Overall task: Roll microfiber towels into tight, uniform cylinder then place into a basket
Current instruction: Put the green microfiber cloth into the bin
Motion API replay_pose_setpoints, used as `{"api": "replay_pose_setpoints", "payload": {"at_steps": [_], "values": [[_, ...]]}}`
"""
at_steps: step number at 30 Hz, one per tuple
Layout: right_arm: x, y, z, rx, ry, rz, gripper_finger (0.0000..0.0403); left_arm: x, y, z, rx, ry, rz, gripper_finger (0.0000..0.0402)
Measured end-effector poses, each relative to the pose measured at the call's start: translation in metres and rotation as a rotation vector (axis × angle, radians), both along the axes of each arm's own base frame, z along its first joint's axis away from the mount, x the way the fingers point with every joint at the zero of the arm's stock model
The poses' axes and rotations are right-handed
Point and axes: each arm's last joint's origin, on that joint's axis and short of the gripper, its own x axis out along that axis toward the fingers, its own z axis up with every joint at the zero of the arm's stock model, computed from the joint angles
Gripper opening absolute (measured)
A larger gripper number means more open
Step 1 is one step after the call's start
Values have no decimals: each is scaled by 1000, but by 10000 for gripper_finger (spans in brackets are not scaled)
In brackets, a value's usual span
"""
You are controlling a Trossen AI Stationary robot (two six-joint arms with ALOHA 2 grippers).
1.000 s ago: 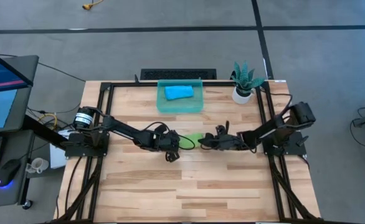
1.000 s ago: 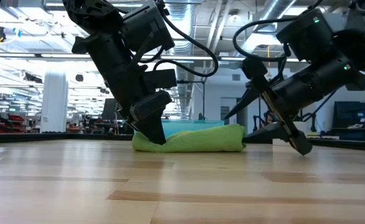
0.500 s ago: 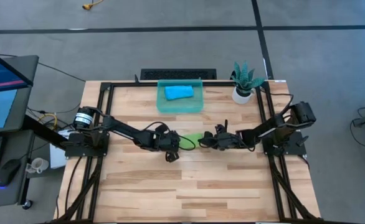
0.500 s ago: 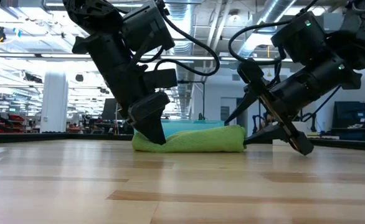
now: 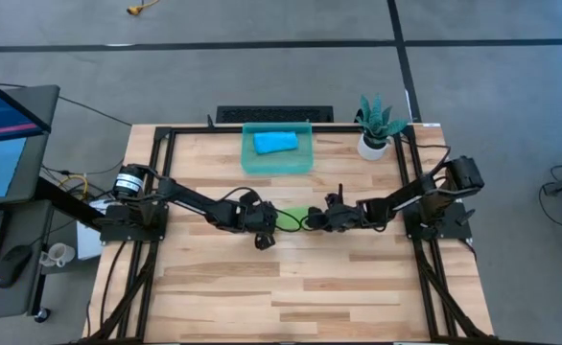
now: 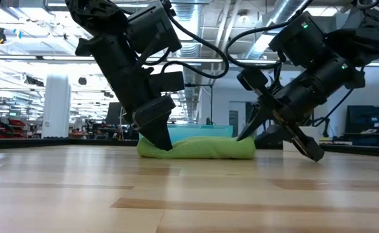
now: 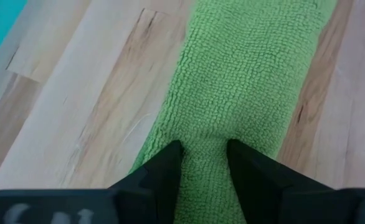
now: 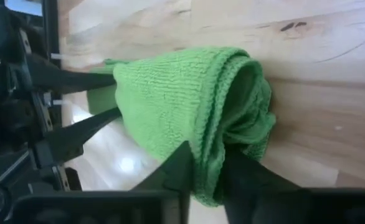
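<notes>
At the desk's middle, the left gripper [image 7: 202, 163] and right gripper [image 8: 205, 163] each pinched 1 end of the rolled green towel [image 6: 199, 146], which I judged could unroll if lifted unevenly toward the basket [image 5: 278, 164].

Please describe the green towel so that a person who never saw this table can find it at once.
On the wooden table, look at the middle, where the two dark arms meet. Between the left hand and the right hand lies the green towel, rolled into a cylinder, each hand pinching one end. The other towel is blue and sits in the basket.
</notes>
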Motion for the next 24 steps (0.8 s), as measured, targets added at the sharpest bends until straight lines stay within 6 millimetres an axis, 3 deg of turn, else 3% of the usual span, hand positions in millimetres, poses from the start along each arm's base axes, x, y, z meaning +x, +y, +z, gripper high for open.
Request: {"api": "replay_pose_setpoints", "payload": {"at_steps": [7,17,24], "values": [[0,0,0,-63,9,59,16,0,0,0,7,-6,18,166],[-1,0,-1,-88,24,74,34,3,2,6,-33,-5,17,200],[-1,0,-1,-111,28,92,16,1,-3,31,-30,7,-85,202]]}}
